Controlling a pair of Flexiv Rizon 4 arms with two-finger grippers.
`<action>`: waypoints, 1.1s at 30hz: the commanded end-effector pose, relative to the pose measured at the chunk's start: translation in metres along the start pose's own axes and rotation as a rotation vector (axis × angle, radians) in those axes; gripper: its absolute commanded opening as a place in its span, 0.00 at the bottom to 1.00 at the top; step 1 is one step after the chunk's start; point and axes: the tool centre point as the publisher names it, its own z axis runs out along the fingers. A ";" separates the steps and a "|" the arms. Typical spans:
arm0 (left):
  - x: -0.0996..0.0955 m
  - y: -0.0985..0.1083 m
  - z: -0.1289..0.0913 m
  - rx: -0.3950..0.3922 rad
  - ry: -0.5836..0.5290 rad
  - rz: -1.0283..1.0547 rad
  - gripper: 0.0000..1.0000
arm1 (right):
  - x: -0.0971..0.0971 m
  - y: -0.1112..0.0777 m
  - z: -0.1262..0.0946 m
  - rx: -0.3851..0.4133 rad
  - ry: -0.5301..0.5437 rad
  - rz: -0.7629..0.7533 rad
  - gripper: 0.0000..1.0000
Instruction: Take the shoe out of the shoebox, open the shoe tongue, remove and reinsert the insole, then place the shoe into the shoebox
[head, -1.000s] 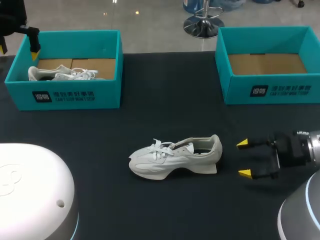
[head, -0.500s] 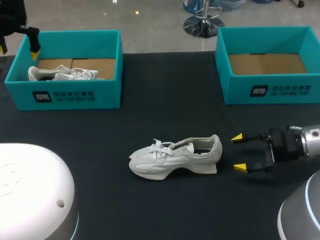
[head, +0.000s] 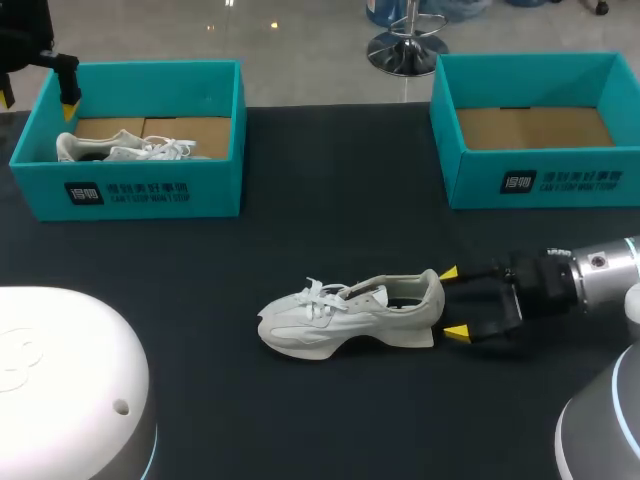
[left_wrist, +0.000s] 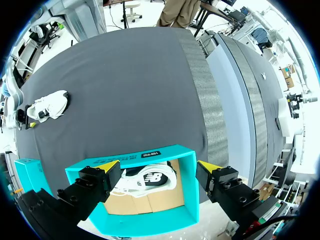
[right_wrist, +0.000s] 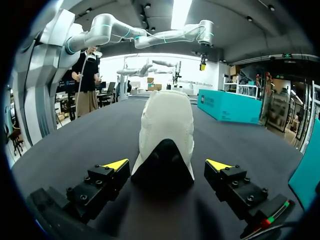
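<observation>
A white sneaker (head: 350, 315) lies on its sole in the middle of the black table, toe to the left. My right gripper (head: 452, 302) is open at its heel, one yellow tip on each side and neither touching. The right wrist view shows that heel (right_wrist: 166, 130) just ahead of the open right gripper (right_wrist: 167, 165). My left gripper (head: 36, 105) hangs open above the far-left teal shoebox (head: 140, 190), which holds a second white shoe (head: 125, 150). From the left wrist, the left gripper (left_wrist: 160, 167) spreads over this box (left_wrist: 125, 161) and its shoe (left_wrist: 150, 181).
A second teal shoebox (head: 540, 180) stands at the far right with only its cardboard floor showing. Bare black table lies between the two boxes and in front of the sneaker. My arms' white bases fill the near left and right corners.
My right gripper has slid left across the table, from well clear of the sneaker up to its heel, staying open. The left arm and both shoes have not moved.
</observation>
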 end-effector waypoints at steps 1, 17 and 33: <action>0.000 -0.001 0.000 -0.002 0.002 0.000 1.00 | -0.006 -0.003 0.013 -0.009 0.013 -0.001 1.00; 0.000 -0.001 0.000 -0.002 0.002 0.000 1.00 | -0.003 0.001 0.032 -0.016 0.053 0.006 1.00; 0.000 -0.001 0.000 -0.002 0.002 0.000 1.00 | 0.003 -0.001 0.043 -0.028 0.067 0.026 1.00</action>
